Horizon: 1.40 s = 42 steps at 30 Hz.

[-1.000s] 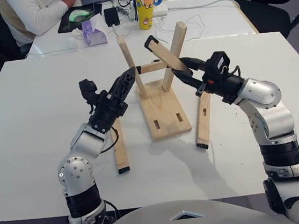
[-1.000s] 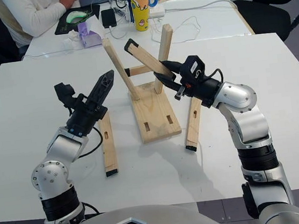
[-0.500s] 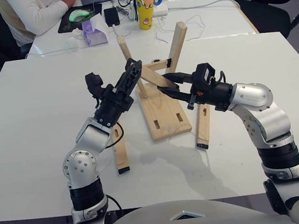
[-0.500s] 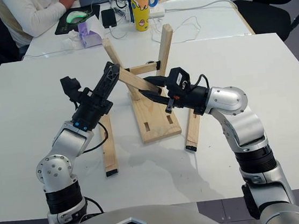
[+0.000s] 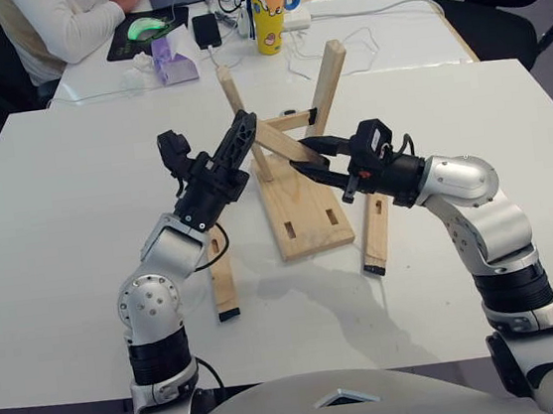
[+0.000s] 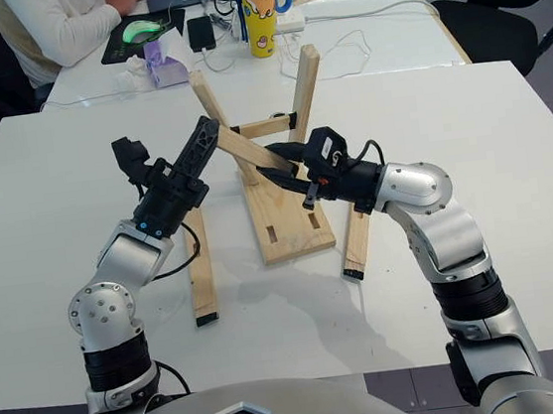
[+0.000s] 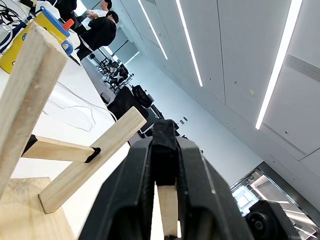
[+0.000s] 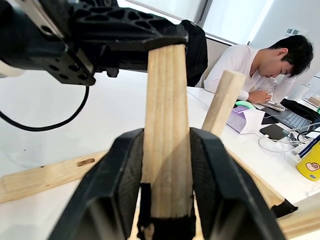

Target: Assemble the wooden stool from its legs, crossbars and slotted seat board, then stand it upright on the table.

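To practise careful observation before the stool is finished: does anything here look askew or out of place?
Yes. One crossbar hangs slanted over the seat board, clamped by the left gripper and right gripper, not in a slot. The two fitted legs splay apart instead of standing parallel.

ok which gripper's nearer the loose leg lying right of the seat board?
Right. The right gripper sits just inboard of the loose leg, wrist above its far end. The left gripper is past the seat board, by its opposite edge. Both clamp the raised crossbar.
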Motion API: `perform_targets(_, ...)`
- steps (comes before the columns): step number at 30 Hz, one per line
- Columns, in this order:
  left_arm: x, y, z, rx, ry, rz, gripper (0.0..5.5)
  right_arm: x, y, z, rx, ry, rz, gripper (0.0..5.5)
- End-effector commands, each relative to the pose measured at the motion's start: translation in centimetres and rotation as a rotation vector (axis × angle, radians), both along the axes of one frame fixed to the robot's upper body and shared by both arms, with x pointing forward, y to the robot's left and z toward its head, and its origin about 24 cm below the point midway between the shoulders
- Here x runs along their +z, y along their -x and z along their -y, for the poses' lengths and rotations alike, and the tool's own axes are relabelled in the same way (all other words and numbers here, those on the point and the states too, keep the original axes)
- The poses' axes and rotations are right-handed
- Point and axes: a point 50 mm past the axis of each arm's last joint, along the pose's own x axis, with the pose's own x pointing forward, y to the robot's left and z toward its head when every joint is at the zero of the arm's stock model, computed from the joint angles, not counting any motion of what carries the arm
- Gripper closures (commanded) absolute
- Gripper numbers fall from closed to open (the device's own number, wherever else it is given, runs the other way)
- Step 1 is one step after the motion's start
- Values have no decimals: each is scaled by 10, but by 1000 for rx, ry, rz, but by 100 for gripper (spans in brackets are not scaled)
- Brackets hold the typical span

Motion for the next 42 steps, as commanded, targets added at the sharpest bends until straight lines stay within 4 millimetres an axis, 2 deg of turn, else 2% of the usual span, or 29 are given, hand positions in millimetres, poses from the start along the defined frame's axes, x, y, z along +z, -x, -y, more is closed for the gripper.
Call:
perform_targets(1,-8,-6,-12,87,-46,-46,507,7,-1,-2,3,-19,10,366)
perform_targets(5,-16,-11,-28,173,-88,-86,508,11,-5,1,-30,-85,-24,337)
perform_targets(8,-26,-11,-45,262,-153,-130,508,16,-19,11,-163,-172,-59,337)
perform_targets(10,-28,-8,-58,317,-193,-130,508,11,-36,27,-355,-196,-79,337)
perform_targets(13,-33,1,-80,405,-249,-151,508,-4,-57,70,-785,-270,-94,385)
perform_targets(15,-39,11,-97,467,-284,-186,508,-21,-55,95,-991,-261,-107,416)
perform_targets(17,-42,24,-109,525,-289,-229,508,-36,-49,104,-1073,-220,-118,446)
perform_targets(20,-47,41,-112,531,-324,-271,508,-54,-38,104,-1117,-191,-127,487)
perform_targets(24,-46,44,-114,559,-302,-279,508,-76,-21,98,-1148,-162,-133,550)
perform_targets(28,-49,48,-105,556,-324,-307,508,-90,-6,94,-1161,-148,-133,550)
perform_targets(42,-64,74,-87,545,-375,-368,508,-90,-2,90,-1180,-140,-113,550)
